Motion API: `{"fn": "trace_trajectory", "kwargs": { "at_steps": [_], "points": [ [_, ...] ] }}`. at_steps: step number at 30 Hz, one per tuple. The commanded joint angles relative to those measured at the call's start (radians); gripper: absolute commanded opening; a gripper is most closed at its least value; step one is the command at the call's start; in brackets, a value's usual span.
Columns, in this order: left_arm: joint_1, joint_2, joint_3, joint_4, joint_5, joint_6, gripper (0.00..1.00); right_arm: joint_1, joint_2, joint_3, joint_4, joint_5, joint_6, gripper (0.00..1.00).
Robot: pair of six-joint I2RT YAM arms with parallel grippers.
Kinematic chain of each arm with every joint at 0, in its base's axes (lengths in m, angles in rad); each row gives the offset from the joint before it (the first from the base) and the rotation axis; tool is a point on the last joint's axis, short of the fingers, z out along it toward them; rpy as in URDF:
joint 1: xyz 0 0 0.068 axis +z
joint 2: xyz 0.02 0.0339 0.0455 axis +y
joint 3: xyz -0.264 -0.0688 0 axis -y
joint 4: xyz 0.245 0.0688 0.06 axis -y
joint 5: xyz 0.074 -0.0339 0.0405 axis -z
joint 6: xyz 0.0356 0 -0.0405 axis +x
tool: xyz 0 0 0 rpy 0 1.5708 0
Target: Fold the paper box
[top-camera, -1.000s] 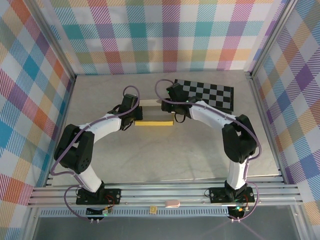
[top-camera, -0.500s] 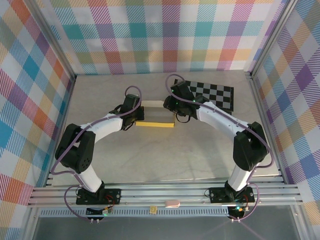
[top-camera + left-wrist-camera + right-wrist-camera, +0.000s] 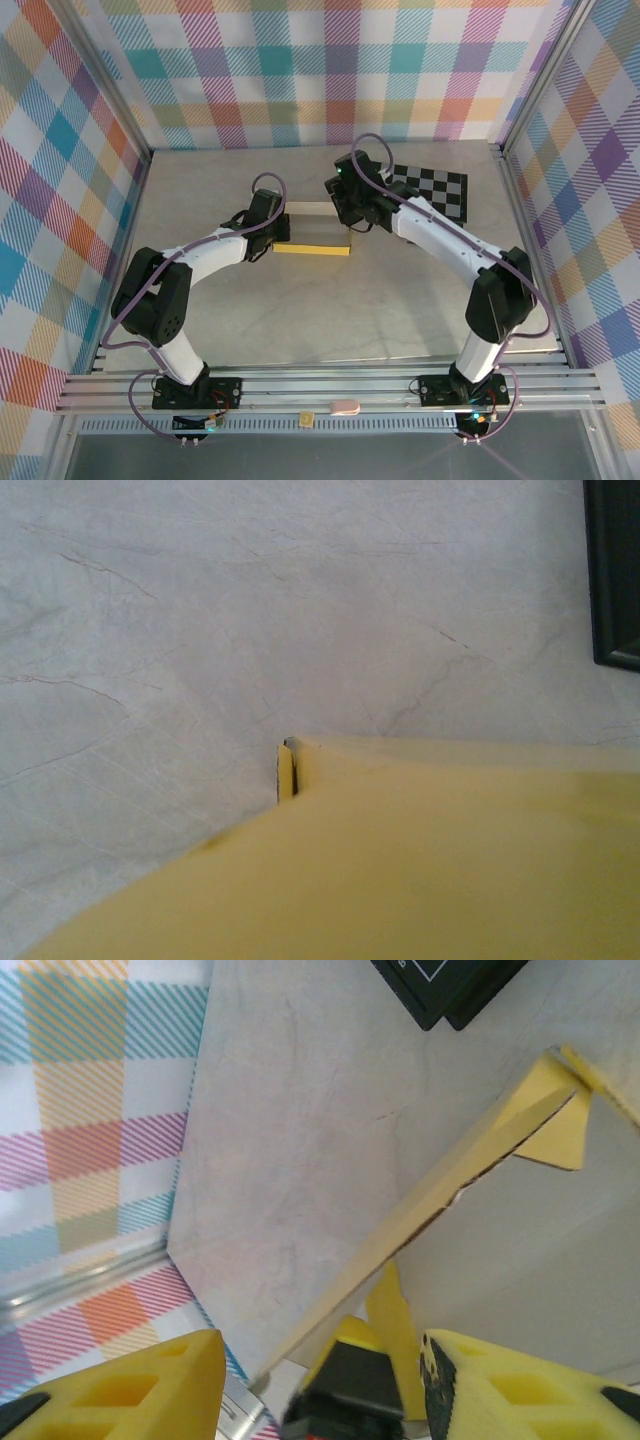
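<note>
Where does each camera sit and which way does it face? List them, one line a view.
Top external: above and behind the arms, looking down on the table; both arms show, flanking the yellow box.
Left wrist: on the left arm, close above a box corner.
Right wrist: on the right arm, looking along a raised box wall; the right claw, fingers apart, shows at the bottom.
Shared: all three show the box on the table.

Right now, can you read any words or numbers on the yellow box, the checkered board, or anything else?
No words or numbers can be read.
paper box: plain mustard yellow, no print.
checkered board: black and white squares, no writing.
black corner seen from the right wrist: thin white marks, cut off at the edge, too little to read.
</note>
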Motion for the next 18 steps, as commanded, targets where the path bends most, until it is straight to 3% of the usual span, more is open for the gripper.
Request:
{"fn": "trace_trajectory", "kwargs": {
  "at_steps": [1,8,18],
  "points": [
    [-0.02,0.027,-0.015,-0.048,0.005,-0.022,0.0,-0.001,0.056,0.039,-0.015,-0.008,0.187,0.53],
    [-0.026,0.029,-0.015,-0.043,-0.002,-0.031,0.0,-0.024,0.121,0.054,0.034,-0.019,0.264,0.47],
    [-0.031,0.027,-0.015,-0.039,-0.016,-0.055,0.0,-0.04,0.141,0.025,0.031,-0.089,0.306,0.26]
  ]
}}
